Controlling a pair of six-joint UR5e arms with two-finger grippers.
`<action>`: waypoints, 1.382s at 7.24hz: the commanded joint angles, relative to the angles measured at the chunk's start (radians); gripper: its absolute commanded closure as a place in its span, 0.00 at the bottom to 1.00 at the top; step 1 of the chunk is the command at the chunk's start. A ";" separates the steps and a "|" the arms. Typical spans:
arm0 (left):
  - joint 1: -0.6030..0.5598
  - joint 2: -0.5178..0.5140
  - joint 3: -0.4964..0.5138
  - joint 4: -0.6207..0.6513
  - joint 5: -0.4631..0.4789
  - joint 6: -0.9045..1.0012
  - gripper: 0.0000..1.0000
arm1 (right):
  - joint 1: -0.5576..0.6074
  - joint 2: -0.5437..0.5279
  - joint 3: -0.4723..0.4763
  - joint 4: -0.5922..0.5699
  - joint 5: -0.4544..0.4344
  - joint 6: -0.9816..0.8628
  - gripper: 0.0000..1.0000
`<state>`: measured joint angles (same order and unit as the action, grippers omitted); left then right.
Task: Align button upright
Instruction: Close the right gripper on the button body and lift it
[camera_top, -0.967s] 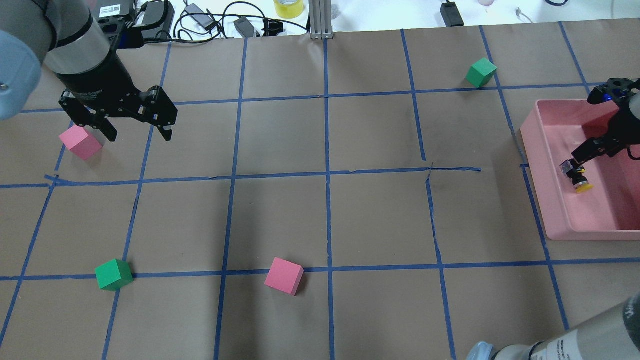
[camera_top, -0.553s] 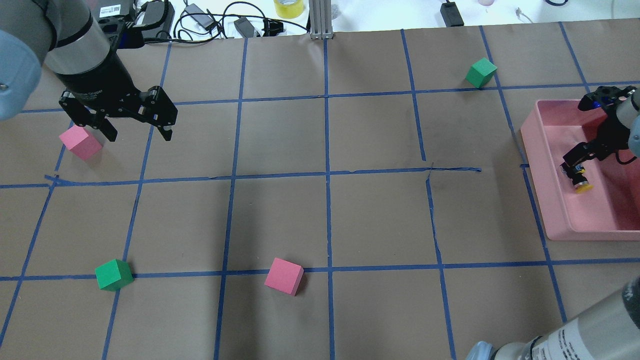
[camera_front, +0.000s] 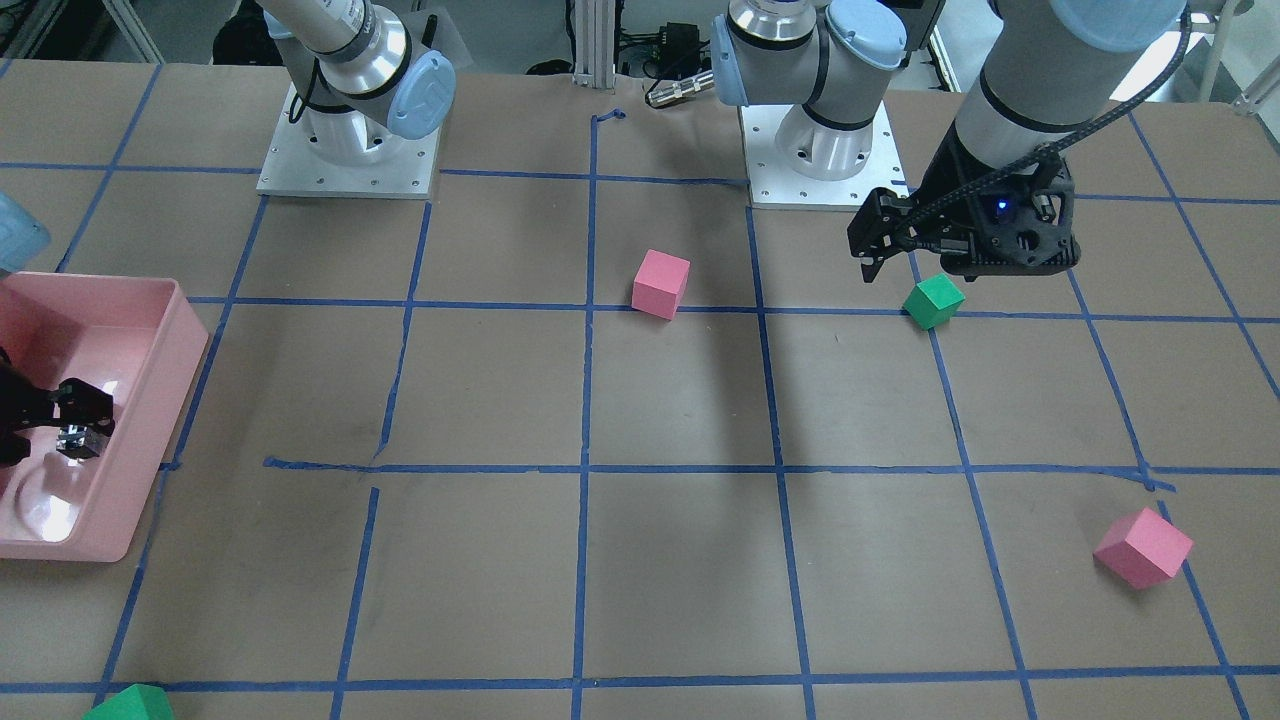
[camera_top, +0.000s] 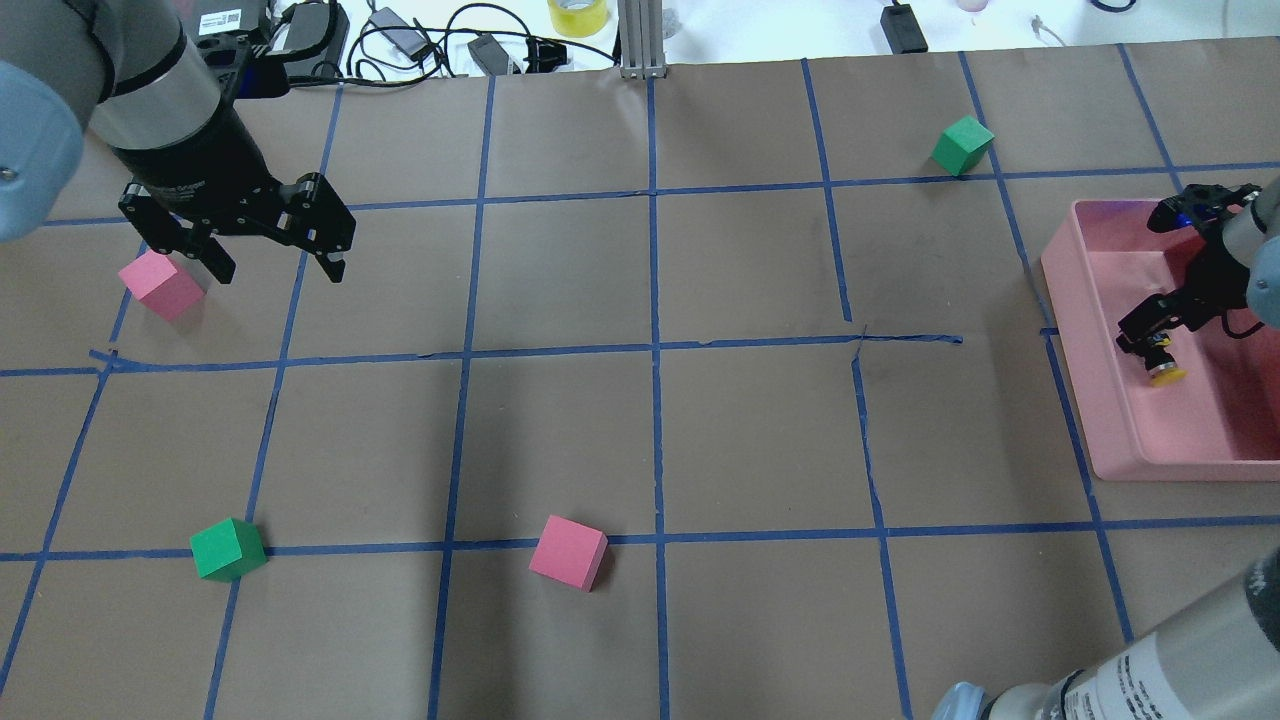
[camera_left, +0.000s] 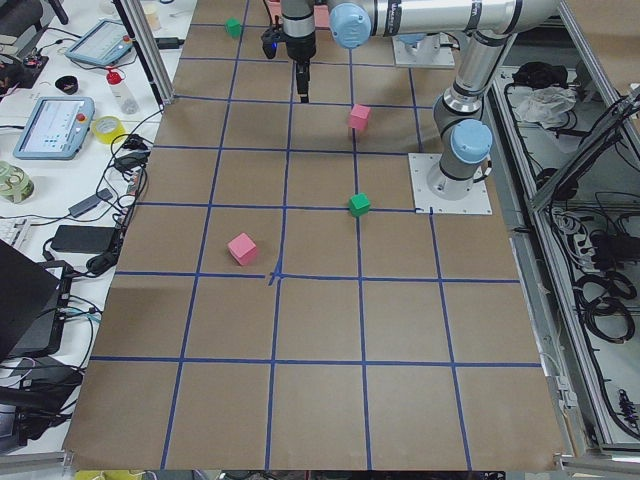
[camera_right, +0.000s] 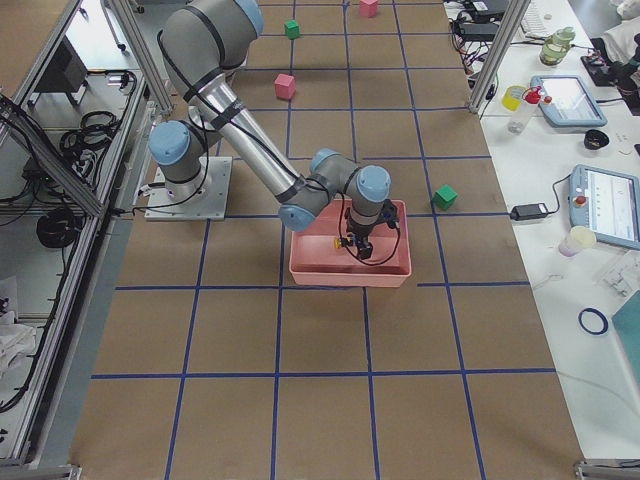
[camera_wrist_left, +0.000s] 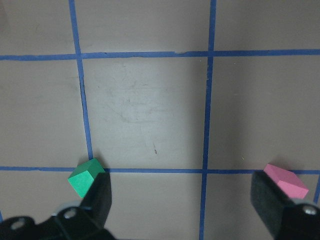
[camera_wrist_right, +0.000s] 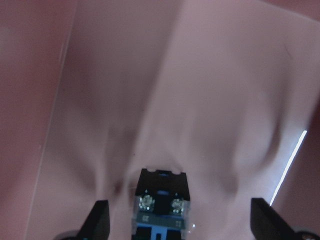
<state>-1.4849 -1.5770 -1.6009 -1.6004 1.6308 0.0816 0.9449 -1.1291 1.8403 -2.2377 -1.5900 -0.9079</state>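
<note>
The button (camera_top: 1161, 365), a yellow cap on a black body, sits in the pink tray (camera_top: 1072, 340) at the table's right. My right gripper (camera_top: 1148, 338) reaches down into the tray right at the button. In the right wrist view the button's black end with two silvery screws (camera_wrist_right: 161, 202) lies between the fingers (camera_wrist_right: 100, 220), which stand wide apart and do not touch it. The front view shows the gripper (camera_front: 62, 420) and the button (camera_front: 76, 441). My left gripper (camera_top: 278, 268) is open and empty, raised above the table's left.
A pink cube (camera_top: 160, 285) lies under the left gripper's side. A green cube (camera_top: 228, 549) and a pink cube (camera_top: 568, 552) lie near the front, and a green cube (camera_top: 962, 145) lies at the far right. Cables lie beyond the far edge.
The right arm's wrist has come down over the tray. The button has stayed in about the same place. The left arm has not moved.
</note>
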 joint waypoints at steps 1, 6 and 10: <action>0.000 0.000 -0.001 0.001 0.000 0.000 0.00 | 0.000 -0.003 -0.001 0.006 -0.002 -0.002 0.53; 0.000 0.000 -0.001 0.001 -0.002 0.000 0.00 | 0.000 -0.050 -0.016 0.018 -0.002 0.015 1.00; 0.000 0.000 -0.002 0.001 -0.002 -0.002 0.00 | 0.087 -0.167 -0.219 0.308 0.001 0.165 1.00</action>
<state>-1.4849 -1.5769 -1.6019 -1.5999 1.6291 0.0800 0.9832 -1.2690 1.7334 -2.0913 -1.5895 -0.8267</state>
